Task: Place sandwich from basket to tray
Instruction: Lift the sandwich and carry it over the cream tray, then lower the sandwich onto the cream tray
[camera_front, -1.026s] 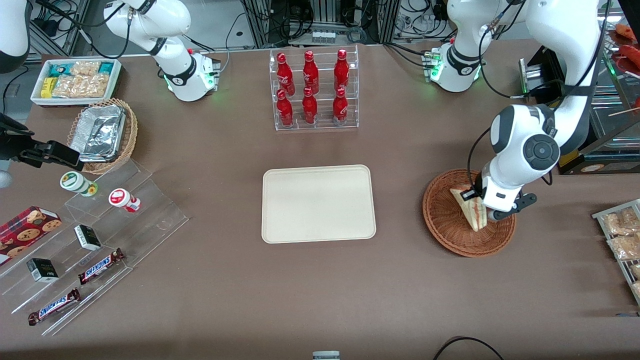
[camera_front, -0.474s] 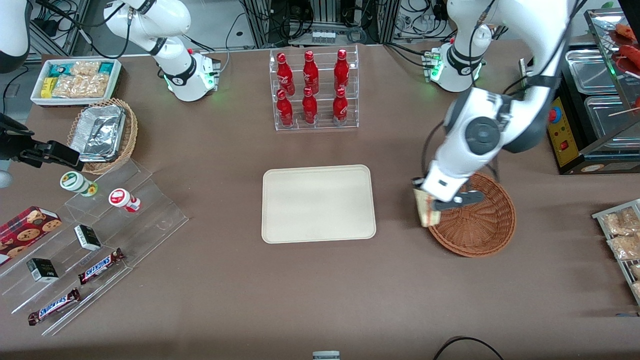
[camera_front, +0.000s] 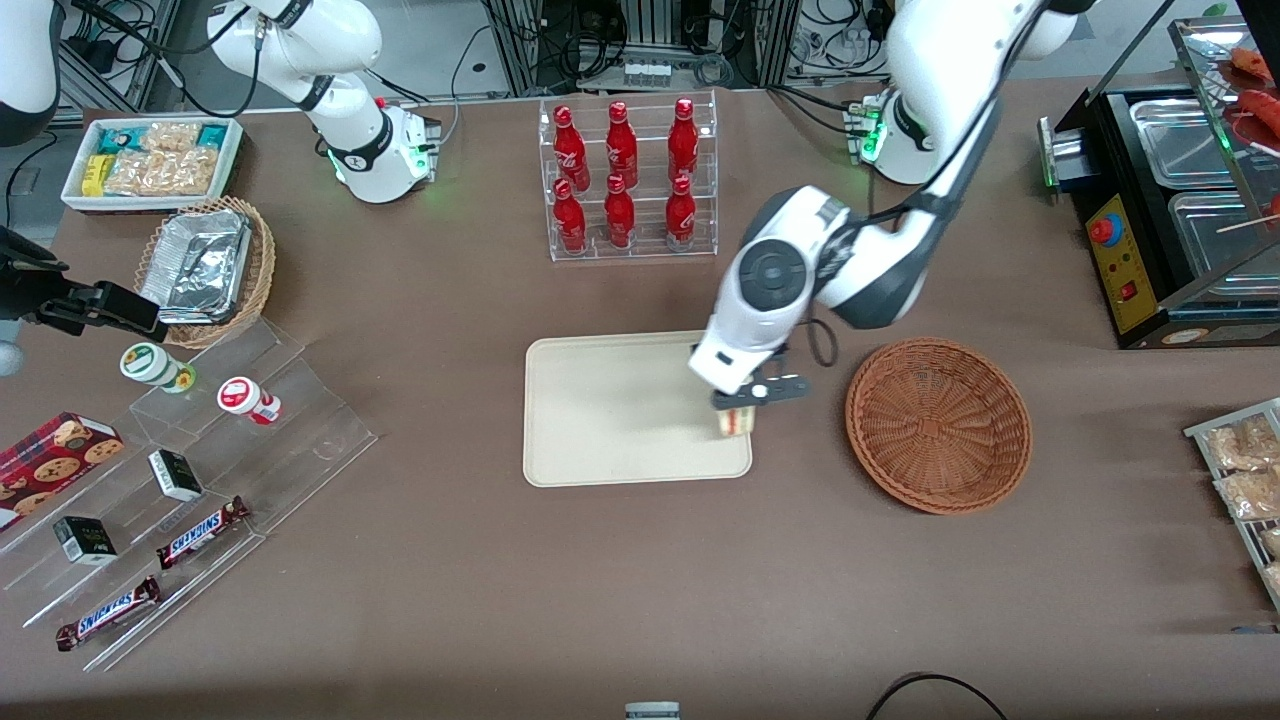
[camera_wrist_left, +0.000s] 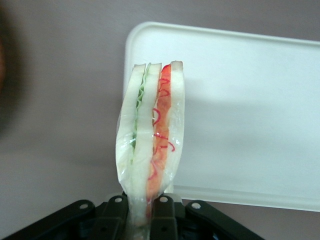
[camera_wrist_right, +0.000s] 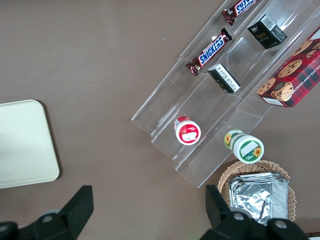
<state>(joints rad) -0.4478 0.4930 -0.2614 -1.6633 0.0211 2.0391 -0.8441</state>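
The gripper (camera_front: 737, 408), clamped on the sandwich (camera_front: 735, 422), hangs over the tray (camera_front: 600, 410) edge nearest the basket (camera_front: 938, 425). Bare tray surface lies open under it. A rack of red bottles (camera_front: 627, 180) stands farther from the front camera, well apart.

Three cams: one high overview plus two wrist cams

The front view looks steeply down over the whole table, while the left wrist cam sits right up close on the gripper (camera_wrist_left: 145, 212), looking past the sandwich (camera_wrist_left: 150, 135) down at the tray (camera_wrist_left: 250, 125); the right wrist cam hangs higher, looking straight down at the clear stepped stand (camera_wrist_right: 210, 115), and all three catch the tray
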